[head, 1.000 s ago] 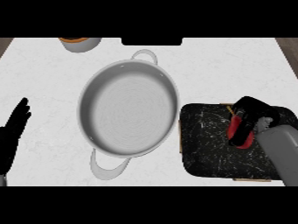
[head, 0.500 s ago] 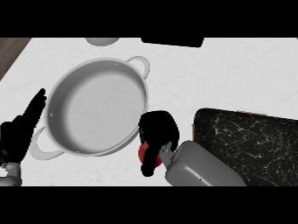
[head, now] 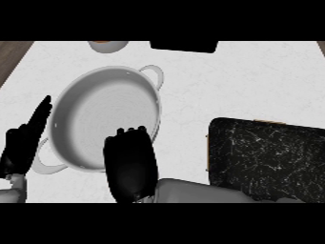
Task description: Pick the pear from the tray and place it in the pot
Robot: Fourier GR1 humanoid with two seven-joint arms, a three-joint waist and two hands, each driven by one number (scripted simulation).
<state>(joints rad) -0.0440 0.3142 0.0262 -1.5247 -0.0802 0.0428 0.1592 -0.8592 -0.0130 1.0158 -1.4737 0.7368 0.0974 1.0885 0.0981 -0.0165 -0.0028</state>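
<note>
My right hand point(head: 129, 164) hangs over the near rim of the white two-handled pot point(head: 101, 114), back of the hand up and fingers curled downward. The pear does not show; the hand hides whatever it holds. The dark marbled tray point(head: 277, 157) lies to the right of the pot, its visible surface bare. My left hand point(head: 24, 143) rests open at the left, fingers straight, just beside the pot's left rim.
A small bowl point(head: 108, 45) with an orange-brown inside stands at the counter's far edge. A black flat object point(head: 184, 45) lies beside it. Brown floor shows past the counter's left and right edges.
My right hand has carried the red pear leftward from the tray to above the pot's near rim, and the pear is now hidden under the hand. The left hand stays put.
</note>
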